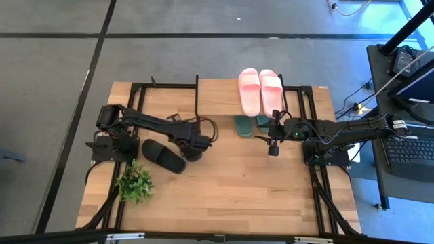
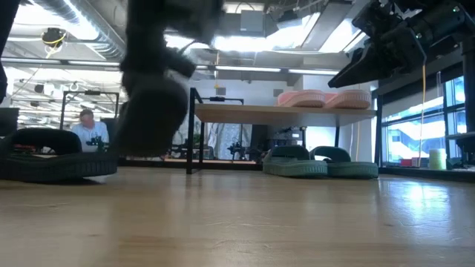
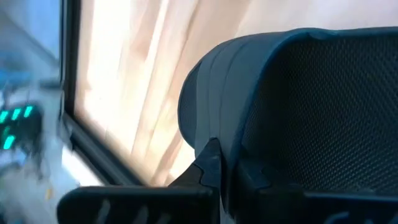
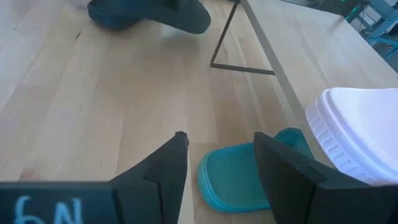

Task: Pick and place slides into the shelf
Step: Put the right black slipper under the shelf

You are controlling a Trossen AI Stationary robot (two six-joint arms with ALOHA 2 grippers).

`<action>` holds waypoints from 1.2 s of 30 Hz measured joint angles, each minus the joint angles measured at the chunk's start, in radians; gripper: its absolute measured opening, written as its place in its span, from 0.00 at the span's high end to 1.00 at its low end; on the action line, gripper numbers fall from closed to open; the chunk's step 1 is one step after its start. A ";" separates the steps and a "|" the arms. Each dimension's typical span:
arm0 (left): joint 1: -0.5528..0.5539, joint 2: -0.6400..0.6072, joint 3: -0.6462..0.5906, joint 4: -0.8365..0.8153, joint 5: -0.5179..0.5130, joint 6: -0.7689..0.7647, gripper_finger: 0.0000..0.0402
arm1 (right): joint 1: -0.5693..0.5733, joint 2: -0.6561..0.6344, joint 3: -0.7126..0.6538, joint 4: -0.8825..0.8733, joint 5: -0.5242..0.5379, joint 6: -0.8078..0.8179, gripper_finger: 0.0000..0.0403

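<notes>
The shelf (image 1: pixel 220 95) stands at the far middle of the table, the pale pink slides (image 1: pixel 260 90) side by side on its top board (image 2: pixel 245 112). Both dark green slides (image 2: pixel 319 165) rest on their soles on the table under it. One black slide (image 1: pixel 163 156) lies sole-down on the table at the left. My left gripper (image 1: pixel 194 144), just right of it, is shut on the other black slide (image 3: pixel 298 106). My right gripper (image 4: pixel 217 168) hovers open above the near ends of the green slides (image 4: pixel 239 177), touching nothing. My left gripper holds the second black slide at its wide strap (image 3: pixel 224 81), which fills the left wrist view right in front of the fingers (image 3: pixel 208 165). The slide and the gripper hide the place of contact. In the low view the slide (image 2: pixel 152 104) shows as a dark blur above the tabletop.
A small potted plant (image 1: pixel 135 181) stands near the table's left near corner. Black frame rails (image 1: pixel 315 183) run along both sides. The shelf's thin metal legs (image 4: pixel 224 43) stand between the arms. A person (image 2: pixel 89 130) sits in the room beyond. Bare wood (image 1: pixel 230 190) spreads across the near middle.
</notes>
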 joint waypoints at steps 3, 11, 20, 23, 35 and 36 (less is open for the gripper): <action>-0.002 -0.011 0.092 0.025 0.057 0.180 0.99 | 0.000 0.000 0.000 -0.002 0.000 0.000 0.54; -0.005 -0.011 0.216 0.242 0.279 0.532 0.99 | 0.000 0.000 0.000 -0.007 0.000 -0.001 0.54; 0.010 0.110 0.205 0.470 0.107 0.635 0.99 | 0.000 0.000 0.000 -0.008 0.000 -0.003 0.54; 0.023 0.177 0.204 0.490 0.004 0.588 0.99 | 0.000 0.000 0.000 -0.008 0.000 0.001 0.54; 0.058 0.322 0.206 0.670 -0.193 0.541 0.99 | 0.000 0.000 0.000 -0.008 -0.001 0.013 0.54; 0.061 0.326 0.206 0.679 -0.204 0.546 0.99 | 0.000 0.000 0.000 -0.008 -0.001 0.023 0.54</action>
